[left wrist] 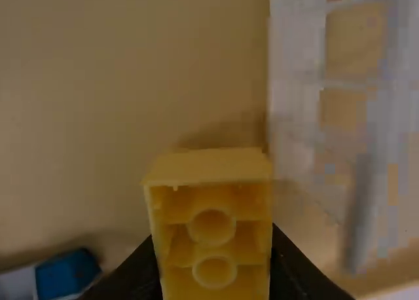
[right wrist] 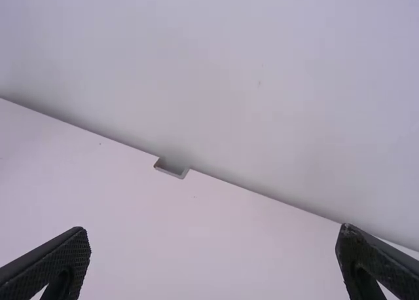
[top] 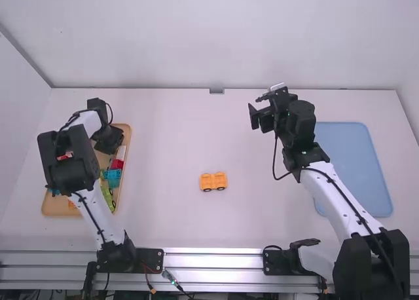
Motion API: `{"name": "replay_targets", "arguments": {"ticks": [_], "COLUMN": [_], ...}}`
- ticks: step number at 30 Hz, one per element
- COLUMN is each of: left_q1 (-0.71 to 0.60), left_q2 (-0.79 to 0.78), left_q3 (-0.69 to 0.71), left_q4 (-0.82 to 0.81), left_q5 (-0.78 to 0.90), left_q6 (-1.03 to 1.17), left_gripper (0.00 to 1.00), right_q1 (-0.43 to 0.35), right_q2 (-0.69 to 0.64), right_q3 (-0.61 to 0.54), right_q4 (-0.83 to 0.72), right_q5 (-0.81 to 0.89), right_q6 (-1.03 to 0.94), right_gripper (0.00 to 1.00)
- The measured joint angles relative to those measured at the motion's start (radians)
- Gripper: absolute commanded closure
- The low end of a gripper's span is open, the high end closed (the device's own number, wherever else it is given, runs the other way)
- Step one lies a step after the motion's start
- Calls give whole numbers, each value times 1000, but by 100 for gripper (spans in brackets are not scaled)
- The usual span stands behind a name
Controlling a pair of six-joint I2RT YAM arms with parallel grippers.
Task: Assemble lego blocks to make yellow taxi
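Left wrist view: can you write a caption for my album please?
The left gripper holds a yellow block, its hollow side showing, over the tan tray.

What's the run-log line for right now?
Left gripper: gripping yellow block, over wooden tray | right gripper: open, empty | yellow-orange wheeled build: on table | status: block not yet added

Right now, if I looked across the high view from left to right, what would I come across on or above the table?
Wooden tray of blocks → small orange wheeled block piece → right gripper → blue tray.
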Motion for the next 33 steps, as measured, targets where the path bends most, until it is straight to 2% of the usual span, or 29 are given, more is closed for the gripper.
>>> {"name": "replay_targets", "arguments": {"ticks": [6,12,13,14,15,22,27,31,33], "left_q1": [1,0,1,1,1,-10,-58,-114,-152], "left_q2": [3,1,-6,-14,-33,-166,-346,-501,-581], "left_q3": [58,158,170,173,174,167,50,-130,-254], "left_q4": [-104,-158,-156,-157,-158,-102,57,234,364], "left_q5": [8,9,19,30,47,137,247,408,548], "left_q6": [35,118,150,170,205,354,498,655,763], "left_gripper": [67,73,78,79,98,98,98,98,98], "right_q1": [0,0,0,0,0,0,0,0,0], "right_q2": [0,0,0,0,0,2,64,153,212], "right_q3": [0,0,0,0,0,0,0,0,0], "right_q4": [-5,11,11,11,11,18,97,224,346], "right_q5": [-64,-129,-135,-142,-156,-236,-346,-485,-585], "right_q6": [0,-2,-3,-2,2,92,124,190,238], "right_gripper": [1,1,1,1,1,1,1,1,1]}}
